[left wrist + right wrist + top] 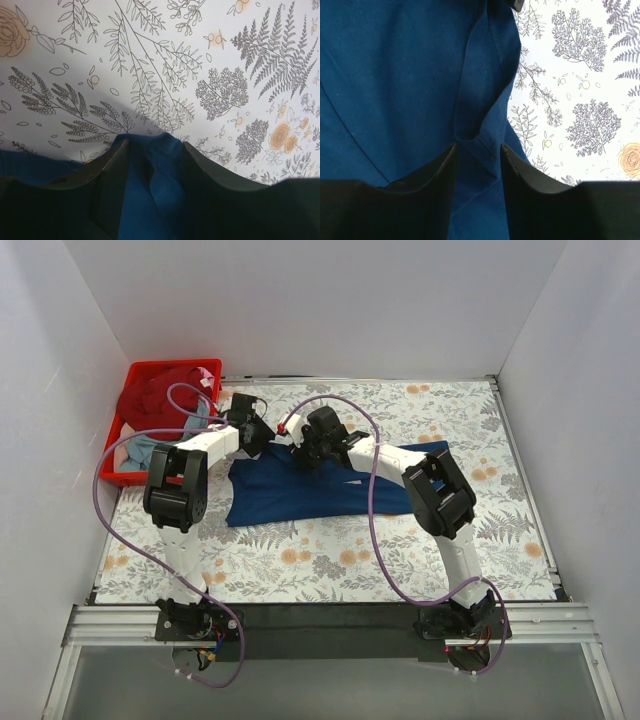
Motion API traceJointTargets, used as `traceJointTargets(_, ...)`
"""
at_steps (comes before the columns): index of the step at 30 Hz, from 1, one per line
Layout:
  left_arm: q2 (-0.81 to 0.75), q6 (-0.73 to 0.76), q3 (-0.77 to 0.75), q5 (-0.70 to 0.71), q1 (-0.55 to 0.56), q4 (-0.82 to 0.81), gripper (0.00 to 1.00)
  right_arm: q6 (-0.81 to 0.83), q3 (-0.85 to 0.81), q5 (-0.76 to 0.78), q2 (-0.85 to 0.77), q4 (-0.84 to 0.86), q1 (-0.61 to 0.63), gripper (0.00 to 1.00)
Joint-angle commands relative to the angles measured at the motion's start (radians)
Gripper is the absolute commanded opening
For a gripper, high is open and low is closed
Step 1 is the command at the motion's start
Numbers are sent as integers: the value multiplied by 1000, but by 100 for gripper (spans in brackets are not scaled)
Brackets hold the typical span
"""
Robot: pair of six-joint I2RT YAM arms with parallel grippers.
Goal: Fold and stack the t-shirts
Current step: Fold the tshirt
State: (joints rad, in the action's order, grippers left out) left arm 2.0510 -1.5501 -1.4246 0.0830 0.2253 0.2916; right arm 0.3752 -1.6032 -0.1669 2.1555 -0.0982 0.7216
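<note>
Left gripper (152, 150) and right gripper (477, 150), fingers narrowly parted, each around soft navy t-shirt (310, 495) far edge; shirt flattish, long axis left-right on floral tablecloth (400, 540).

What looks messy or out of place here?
The navy blue t-shirt lies rumpled and askew on the table, its far edge bunched up. In the red crate, the dark red t-shirt and the pale grey-blue t-shirt are heaped unfolded.
</note>
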Motion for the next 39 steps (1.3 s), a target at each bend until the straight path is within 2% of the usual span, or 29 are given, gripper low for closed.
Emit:
traceJointTargets(1,12,-2,-43,20,-4,6,44,18,-47,-22,26,15,4,44)
traceJointTargets(5,26,-2,-51,20,-4,6,44,18,-54,-34,30,14,4,34)
traceJointTargets(8,35,1,-59,24,-4,6,43,18,-57,-33,32,15,6,24)
traceJointTargets(9,41,4,-65,26,-4,7,42,18,-57,-31,32,15,6,17)
traceJointTargets(12,51,4,-76,31,-6,12,41,19,-57,-31,27,15,4,10)
traceJointTargets(17,75,-1,-105,26,-9,15,42,24,-54,-25,23,15,4,7)
traceJointTargets(28,118,36,-146,7,-11,73,42,11,-60,-22,38,15,4,7)
traceJointTargets(32,89,160,-158,83,-11,75,46,-1,-61,-32,40,17,6,7)
traceJointTargets(34,84,279,-183,100,-11,66,47,-10,-63,-42,43,18,6,7)
traceJointTargets(39,81,485,-185,60,-24,24,41,-28,-60,-57,46,18,2,7)
